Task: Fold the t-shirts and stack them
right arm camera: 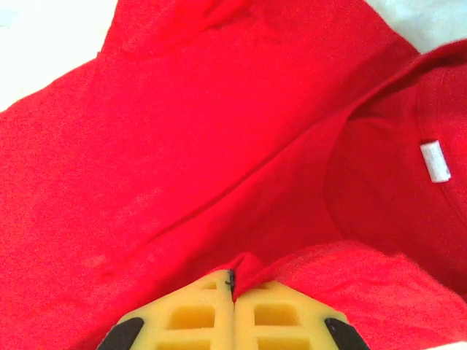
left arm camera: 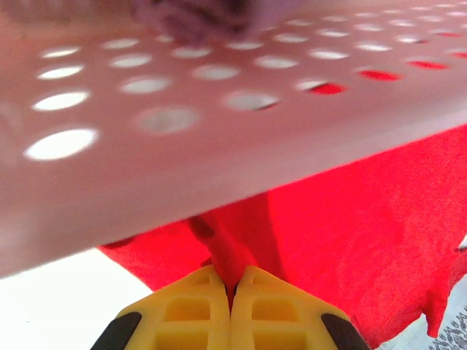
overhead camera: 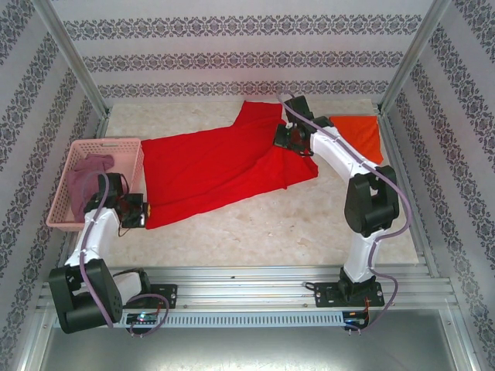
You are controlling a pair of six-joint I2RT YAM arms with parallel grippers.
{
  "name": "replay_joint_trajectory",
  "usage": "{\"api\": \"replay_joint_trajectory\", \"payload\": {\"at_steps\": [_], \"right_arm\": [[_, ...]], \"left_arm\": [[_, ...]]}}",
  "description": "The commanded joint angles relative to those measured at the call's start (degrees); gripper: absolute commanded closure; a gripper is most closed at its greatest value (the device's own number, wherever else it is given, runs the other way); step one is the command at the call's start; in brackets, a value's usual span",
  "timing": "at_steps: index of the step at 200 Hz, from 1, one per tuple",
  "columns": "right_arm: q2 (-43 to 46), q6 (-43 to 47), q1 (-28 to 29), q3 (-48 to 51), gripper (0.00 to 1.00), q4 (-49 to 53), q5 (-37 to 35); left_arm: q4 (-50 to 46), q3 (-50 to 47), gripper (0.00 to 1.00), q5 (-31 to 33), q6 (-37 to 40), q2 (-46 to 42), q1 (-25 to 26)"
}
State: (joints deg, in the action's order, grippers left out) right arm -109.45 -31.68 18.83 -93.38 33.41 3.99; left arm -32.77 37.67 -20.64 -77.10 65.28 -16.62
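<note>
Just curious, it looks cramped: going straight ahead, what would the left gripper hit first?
Probably the pink basket, its perforated wall right beyond the red t-shirt pinched in the left gripper; depth is unclear.

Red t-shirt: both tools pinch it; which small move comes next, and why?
Probably draw the left tool and the right tool gently apart to flatten the cloth: each is shut on a fold of the red t-shirt, which lies slanted and creased.

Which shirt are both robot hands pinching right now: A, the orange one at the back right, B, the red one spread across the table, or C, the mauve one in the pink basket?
B: in each wrist view, the left hand and the right hand have their jaws shut on a fold of the red shirt.
</note>
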Motion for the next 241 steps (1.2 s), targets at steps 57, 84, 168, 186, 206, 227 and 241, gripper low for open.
{"api": "replay_joint_trajectory", "payload": {"at_steps": [57,84,168,186,206,227,241], "right_arm": [[-2.7,0.6,-2.3,-3.4,1.0,-0.8,0.7],[-3.9,1.0,-2.5,-4.8,1.0,-0.5,0.8],[-5.8,1.0,-3.2,-7.3,1.0,0.2,-0.5],[-6.2,1.1,-3.5,-7.5,1.0,0.2,-0.5],[-6.6,1.2,-3.8,-7.6,1.0,0.2,-0.3],[-7.3,1.2,-3.8,-7.8,1.0,0.2,-0.1],[-7.9,1.2,-4.0,-7.9,1.0,0.1,0.0]], "left_arm": [[-3.3,8.0,1.0,3.7,7.9,8.0,-0.8],[-3.5,10.7,1.0,4.1,9.2,10.6,-0.8],[-1.5,14.7,1.0,2.8,10.8,16.0,-0.8],[-1.4,15.7,1.0,2.6,11.2,17.1,-0.8],[-1.1,16.7,1.0,2.4,11.4,18.4,-0.8],[-1.1,18.0,1.0,2.2,11.8,20.2,-0.8],[-1.0,18.4,1.0,2.0,11.9,21.3,-0.8]]}}
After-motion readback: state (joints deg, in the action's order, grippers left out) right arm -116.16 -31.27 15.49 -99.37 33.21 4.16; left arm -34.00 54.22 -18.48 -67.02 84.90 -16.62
